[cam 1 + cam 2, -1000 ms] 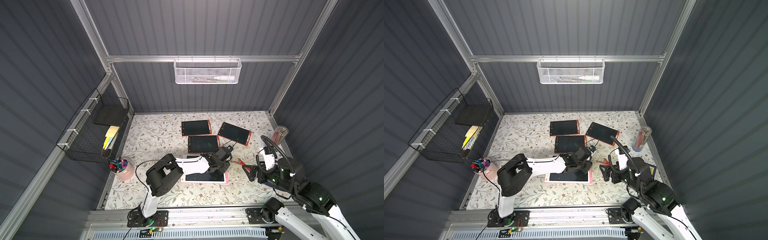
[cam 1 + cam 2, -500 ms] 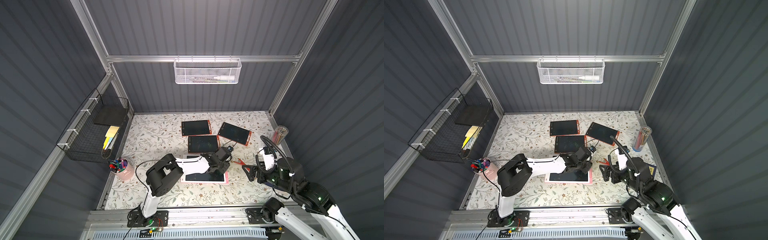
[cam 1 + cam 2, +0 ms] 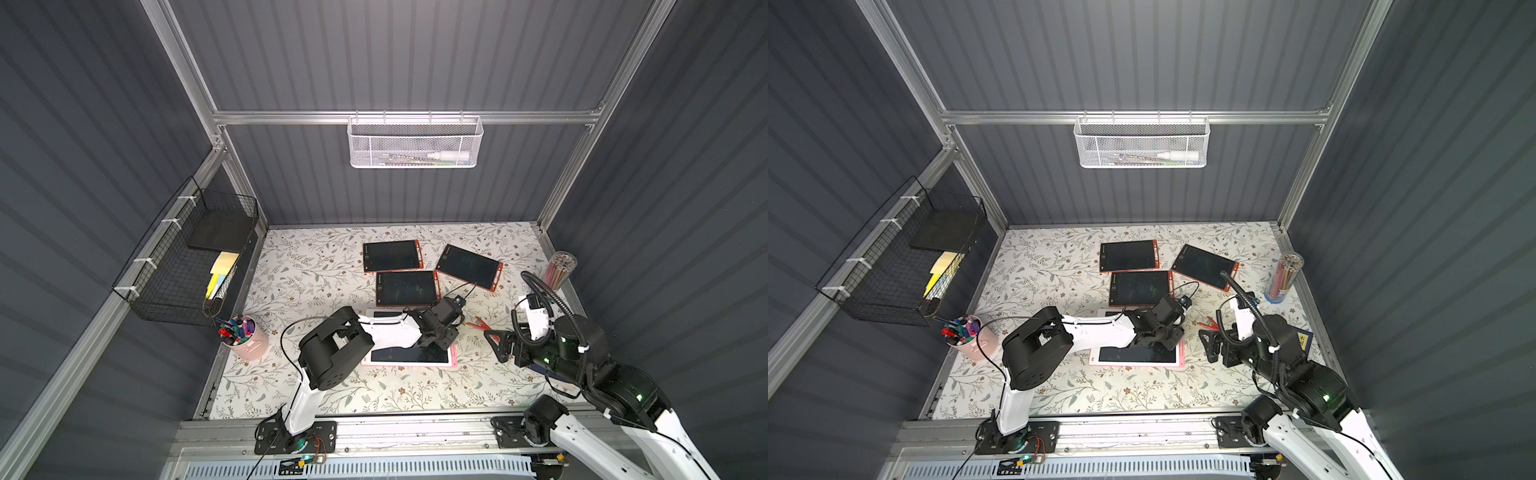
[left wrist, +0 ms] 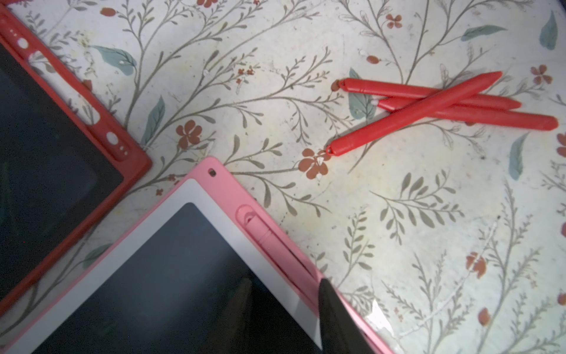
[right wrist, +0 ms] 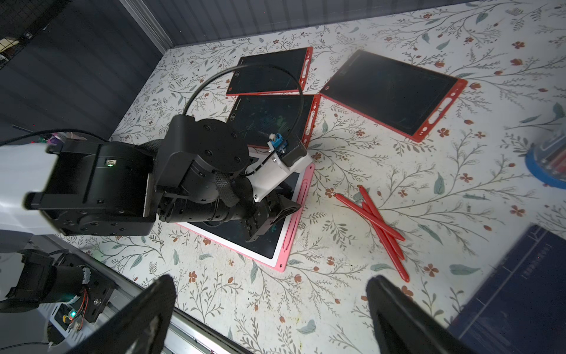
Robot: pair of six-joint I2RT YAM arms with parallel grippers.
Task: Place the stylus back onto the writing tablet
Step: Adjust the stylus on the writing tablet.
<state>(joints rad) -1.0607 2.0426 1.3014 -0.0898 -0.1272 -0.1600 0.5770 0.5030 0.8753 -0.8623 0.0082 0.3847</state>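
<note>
A pink writing tablet lies at the front middle of the table. In the left wrist view a pink stylus rests in the groove along the tablet's pink edge. My left gripper hovers low over that edge, open by a narrow gap. One finger is over the dark screen and the other over the pink rim, and they hold nothing. Three red styluses lie crossed on the table to the right. My right gripper stands wide open beside them, empty.
Three red-framed tablets lie behind the pink one. A pink cup of markers stands front left and a clear cup of pencils at the right edge. A dark blue booklet lies under the right arm.
</note>
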